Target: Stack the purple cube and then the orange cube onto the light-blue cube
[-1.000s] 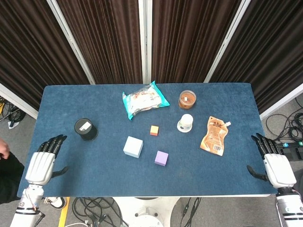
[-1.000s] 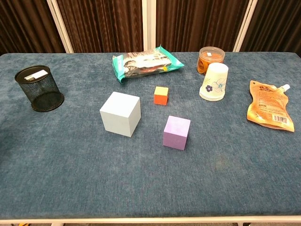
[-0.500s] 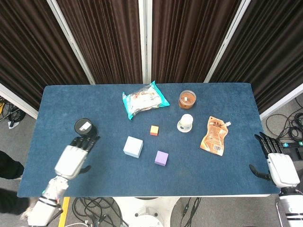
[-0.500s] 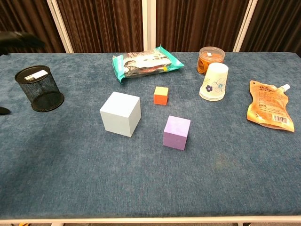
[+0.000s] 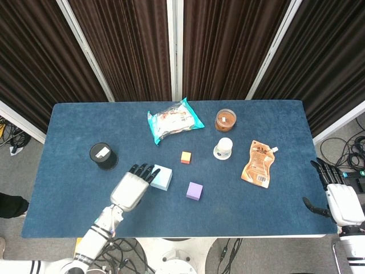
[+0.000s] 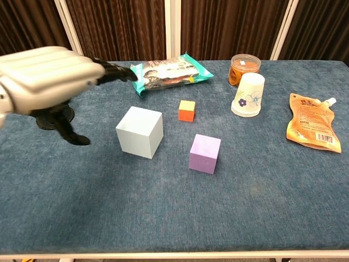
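Hovering w/ fingers spread, empty, left hand [image 5: 130, 189] sits just beside light-blue cube [image 5: 161, 177]. Purple cube [image 5: 194, 190], at its 4 o'clock on counter [image 5: 274, 125], looks light, rigid; pinch opposite flat sides.

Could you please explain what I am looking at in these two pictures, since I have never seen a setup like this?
This is a two-armed robot with human-like hands, working at a blue table. One picture looks down from its head; the other looks forward from its chest.

On the table lie three blocks: a light-blue cube, a purple cube and a small orange cube. Around them are a black mesh cup, a teal snack bag, an orange-filled jar, a paper cup and an orange pouch.

The left hand hovers open beside the light-blue cube, holding nothing. The right hand waits open at the table's edge. Nothing is stacked yet.
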You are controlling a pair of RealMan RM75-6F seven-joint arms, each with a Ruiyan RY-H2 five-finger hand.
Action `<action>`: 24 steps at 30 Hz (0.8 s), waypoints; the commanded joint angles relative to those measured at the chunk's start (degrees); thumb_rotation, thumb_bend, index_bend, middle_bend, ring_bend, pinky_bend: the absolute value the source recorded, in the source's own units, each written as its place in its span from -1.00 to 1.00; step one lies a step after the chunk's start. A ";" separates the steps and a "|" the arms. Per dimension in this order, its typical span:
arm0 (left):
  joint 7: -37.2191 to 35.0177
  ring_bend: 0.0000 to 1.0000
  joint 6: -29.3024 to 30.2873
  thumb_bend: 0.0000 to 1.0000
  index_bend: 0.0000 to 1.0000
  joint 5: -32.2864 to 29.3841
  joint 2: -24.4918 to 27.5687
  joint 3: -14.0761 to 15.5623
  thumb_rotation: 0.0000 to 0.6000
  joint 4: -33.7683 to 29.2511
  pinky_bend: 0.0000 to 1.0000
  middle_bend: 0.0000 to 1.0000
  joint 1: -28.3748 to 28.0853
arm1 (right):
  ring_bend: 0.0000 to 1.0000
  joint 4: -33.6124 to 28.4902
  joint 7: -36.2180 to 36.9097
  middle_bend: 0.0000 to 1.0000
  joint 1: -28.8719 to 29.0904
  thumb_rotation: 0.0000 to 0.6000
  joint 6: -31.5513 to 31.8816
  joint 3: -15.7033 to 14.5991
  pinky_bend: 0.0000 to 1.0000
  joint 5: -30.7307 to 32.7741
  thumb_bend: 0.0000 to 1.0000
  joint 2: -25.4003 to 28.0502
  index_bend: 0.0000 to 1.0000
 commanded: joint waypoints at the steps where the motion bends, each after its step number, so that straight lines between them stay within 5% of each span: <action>1: 4.75 -0.68 -0.08 -0.85 -0.59 -5.32 -3.71 -1.61 1.00 -0.01 -0.49 -0.49 -4.31 | -1.00 0.33 0.71 -1.00 -0.18 1.00 0.62 0.15 -1.00 -0.53 -0.63 0.08 -1.00; 11: 12.44 -0.66 3.50 -0.81 -0.59 -27.41 -13.49 -7.48 1.00 1.46 -0.48 -0.44 -15.18 | -1.00 2.45 4.01 -1.00 -1.26 1.00 4.72 0.29 -1.00 -4.21 -0.63 -0.65 -1.00; 24: 13.46 -0.64 7.99 -0.75 -0.59 -34.17 -22.33 -8.07 1.00 10.59 -0.47 -0.42 -24.88 | -1.00 3.24 7.00 -1.00 -2.66 1.00 7.94 0.12 -1.00 -6.16 -0.63 -0.27 -1.00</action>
